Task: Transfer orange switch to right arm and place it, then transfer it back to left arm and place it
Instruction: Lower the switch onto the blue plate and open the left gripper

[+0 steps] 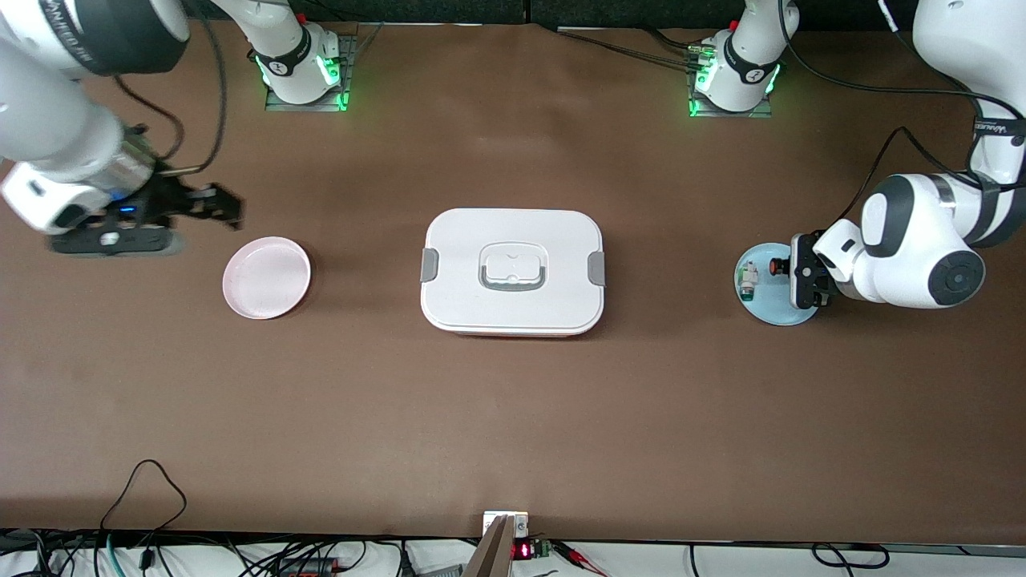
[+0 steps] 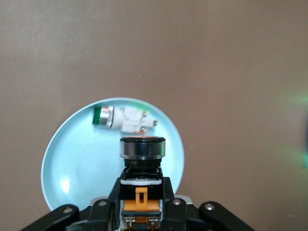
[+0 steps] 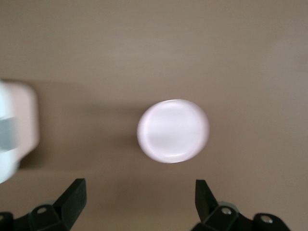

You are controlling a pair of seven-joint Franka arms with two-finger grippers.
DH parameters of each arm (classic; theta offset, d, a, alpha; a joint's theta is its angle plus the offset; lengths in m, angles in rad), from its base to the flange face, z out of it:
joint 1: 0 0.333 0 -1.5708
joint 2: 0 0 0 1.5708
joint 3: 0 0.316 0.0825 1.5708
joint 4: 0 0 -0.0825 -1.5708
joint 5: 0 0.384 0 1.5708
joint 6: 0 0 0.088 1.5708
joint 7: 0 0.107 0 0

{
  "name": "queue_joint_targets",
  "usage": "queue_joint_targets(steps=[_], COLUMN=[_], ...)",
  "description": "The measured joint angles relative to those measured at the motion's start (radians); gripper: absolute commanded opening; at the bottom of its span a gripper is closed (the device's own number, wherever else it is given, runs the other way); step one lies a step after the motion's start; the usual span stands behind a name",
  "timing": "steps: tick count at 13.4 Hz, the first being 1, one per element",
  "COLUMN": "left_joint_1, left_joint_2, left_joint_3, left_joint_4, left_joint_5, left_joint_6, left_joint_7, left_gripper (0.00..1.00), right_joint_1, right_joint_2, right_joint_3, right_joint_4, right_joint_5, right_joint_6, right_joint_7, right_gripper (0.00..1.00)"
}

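And there it is, the orange switch point(image 2: 141, 159): a small dark barrel with a broad black round head ringed in shiny metal, a white collar under it and an orange tab and orange base at the tail. From the front camera only its orange-red end shows point(image 1: 776, 265), poking out just past the black fingers.

The left gripper point(image 2: 141, 192) is clamped on it, fingers pressed tight against both sides of the switch body, holding it over the pale blue plate point(image 2: 72, 163). The switch lies level in the grip, head pointing away from the wrist and out across the plate. On the plate itself lies the small white-and-green component point(image 2: 122, 118) on its side, just clear of the switch's head, not touching it.

The left arm reaches in from its end of the table, its bulky white wrist low, and the gripper points mostly down toward the plate. The white box sits in the middle of the table, lid on, grey latches at both ends, well apart from the blue plate.

Over at the right arm's end, the right gripper point(image 1: 215, 206) hangs above the bare brown table point(image 1: 513, 417) near the pink plate point(image 1: 266, 277), its black fingers point(image 3: 72, 197) spread wide with nothing between them. The right arm is moving there.
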Motion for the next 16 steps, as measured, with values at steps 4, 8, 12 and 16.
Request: queue_joint_targets(steps=[4,8,12,16], left_joint_1=[0.031,0.041,0.045,0.083], left_joint_2=[0.002,0.032,0.061,0.097], left_joint_3=[0.0,0.0,0.0,0.0], left_joint_4=[-0.077,-0.117,-0.148,-0.149], left_joint_5=[0.012,0.014,0.017,0.017], left_joint_6=[0.131,0.245,0.339,0.389], left_joint_7=[0.011,0.029,0.065,0.099], left_gripper=[0.08,0.1,0.1,0.48], right_joint_1=[-0.147,-0.145,-0.095,0.013], right_joint_2=[0.023,-0.002,-0.003,-0.006], right_joint_3=[-0.051,-0.036,-0.114,-0.221], right_joint_4=[0.025,0.049,0.04,0.028], right_joint_5=[0.042,0.044,0.047,0.051], right_joint_6=[-0.001,-0.107,-0.126,-0.103], right_joint_7=[-0.028,-0.018,-0.013,-0.013], right_gripper=[1.0,1.0,1.0,1.0])
